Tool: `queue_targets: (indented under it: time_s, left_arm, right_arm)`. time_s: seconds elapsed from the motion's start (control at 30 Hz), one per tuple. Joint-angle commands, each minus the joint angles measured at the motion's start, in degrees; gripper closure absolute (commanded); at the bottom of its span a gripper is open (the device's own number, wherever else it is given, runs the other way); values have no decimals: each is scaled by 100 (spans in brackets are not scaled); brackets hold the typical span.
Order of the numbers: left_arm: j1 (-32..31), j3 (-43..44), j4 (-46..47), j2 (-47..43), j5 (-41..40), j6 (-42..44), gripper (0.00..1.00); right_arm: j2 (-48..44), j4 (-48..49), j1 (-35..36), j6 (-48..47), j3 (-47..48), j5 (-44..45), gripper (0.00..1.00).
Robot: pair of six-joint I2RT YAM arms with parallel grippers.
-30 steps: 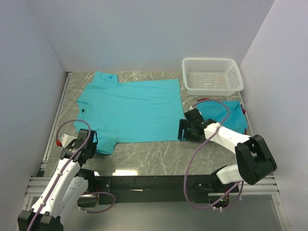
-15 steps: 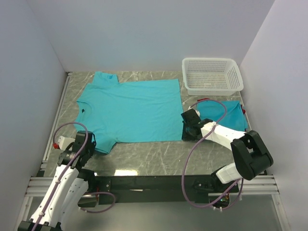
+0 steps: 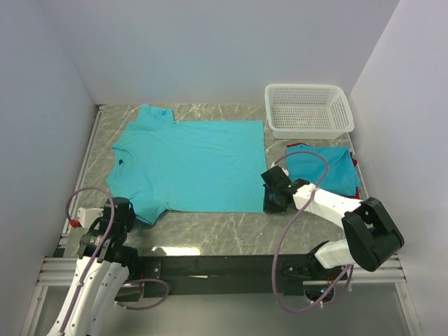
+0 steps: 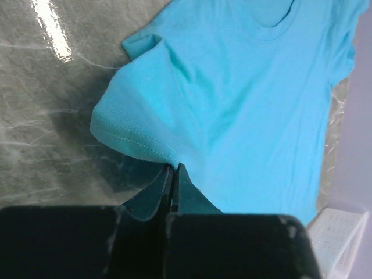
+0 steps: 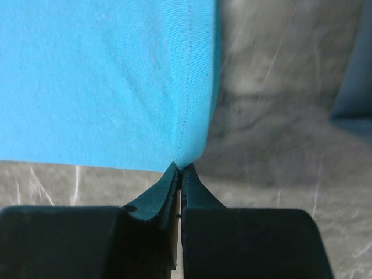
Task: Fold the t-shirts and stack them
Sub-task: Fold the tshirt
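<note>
A teal t-shirt (image 3: 189,161) lies spread flat across the middle of the table, collar toward the left wall. My left gripper (image 3: 131,214) is shut on its near sleeve; in the left wrist view the sleeve hem (image 4: 131,136) is pinched at the tips of the left gripper (image 4: 173,169). My right gripper (image 3: 270,200) is shut on the shirt's near right hem corner, which runs into the closed jaws of the right gripper (image 5: 181,168) in the right wrist view. A folded stack of t-shirts (image 3: 325,168), teal on top with a red edge (image 3: 355,162), lies to the right.
A white mesh basket (image 3: 308,110) stands at the back right, just behind the folded stack. Walls close in the table on the left, back and right. Bare marble tabletop (image 3: 210,224) runs along the near edge in front of the shirt.
My right gripper has closed onto the shirt's hem corner after standing open beside it. My left arm has lifted a little, still shut on the sleeve.
</note>
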Motion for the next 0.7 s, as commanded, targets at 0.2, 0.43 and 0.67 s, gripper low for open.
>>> queue_targets:
  time_s: [0.2, 0.43, 0.67]
  left_arm:
    - [-7, 165, 94, 301, -200, 186, 99]
    - [-7, 306, 1128, 933, -191, 687, 99]
    - [-7, 824, 1972, 1892, -429, 1021, 100]
  right_arm:
    - [-298, -458, 108, 53, 264, 87, 100]
    - [-105, -634, 29, -123, 1055, 281, 100]
    - [299, -757, -287, -361, 1750, 201, 100]
